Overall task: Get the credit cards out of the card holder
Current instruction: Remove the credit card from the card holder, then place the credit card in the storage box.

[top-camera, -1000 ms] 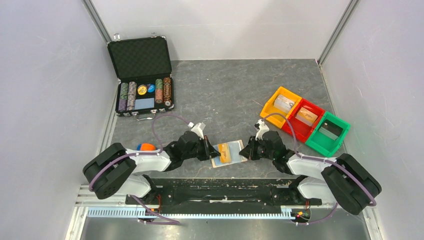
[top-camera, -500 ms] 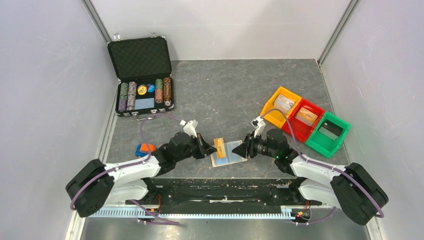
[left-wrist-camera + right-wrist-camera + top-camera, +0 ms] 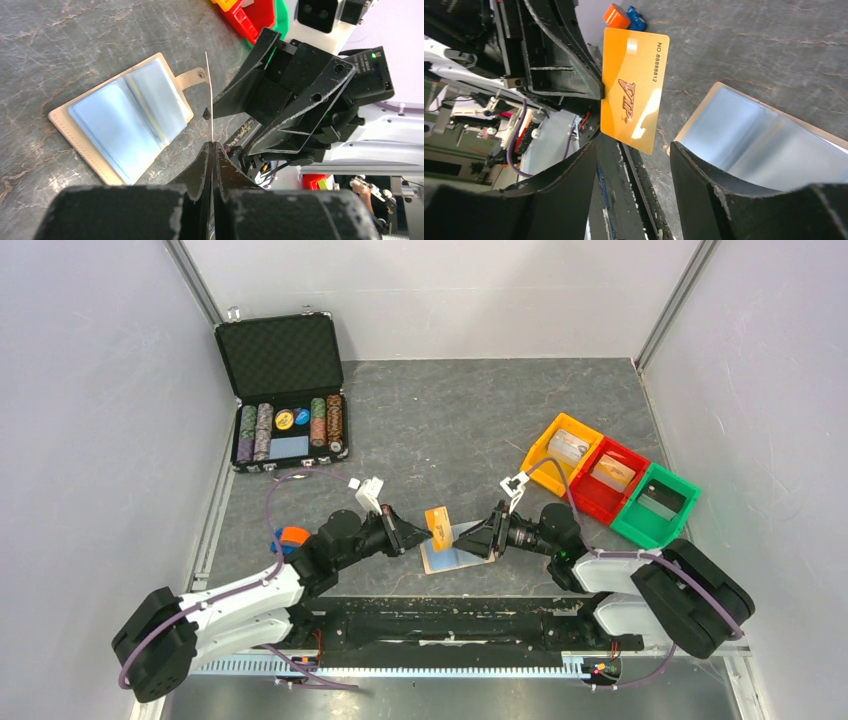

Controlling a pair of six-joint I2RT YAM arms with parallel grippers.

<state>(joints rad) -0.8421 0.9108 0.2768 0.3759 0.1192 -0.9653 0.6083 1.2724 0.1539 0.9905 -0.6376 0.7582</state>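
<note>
The orange credit card (image 3: pixel 437 527) is out of the card holder (image 3: pixel 455 552) and stands in the air, pinched at one long edge by the tips of the left gripper (image 3: pixel 420 533), whose jaws are clenched flat on it. In my left wrist view the card (image 3: pixel 209 97) is only a thin line rising from the gripper (image 3: pixel 212 150), so I cannot read anything there. The right wrist view shows its face (image 3: pixel 634 110), with a printed number and a bright glare spot.

The card holder (image 3: pixel 120 122) lies open on the table, below and just beyond the left fingertips, blue lining upward, its tan tab toward the right gripper (image 3: pixel 482 539). The pockets (image 3: pixel 754 135) shine strongly, and I cannot tell whether other cards are inside.

The right gripper (image 3: pixel 631 150) is released, its jaws spread wide, and it faces the card directly. Its tips hang over the near edge of the holder; I cannot tell if they touch it.

Both arms reach low over the table with the wrists pointing at each other, the left one stretched long, the right one folded with its elbow far out. A small orange and blue object (image 3: pixel 620 16) lies behind the left gripper, partly hidden by the arm.
</note>
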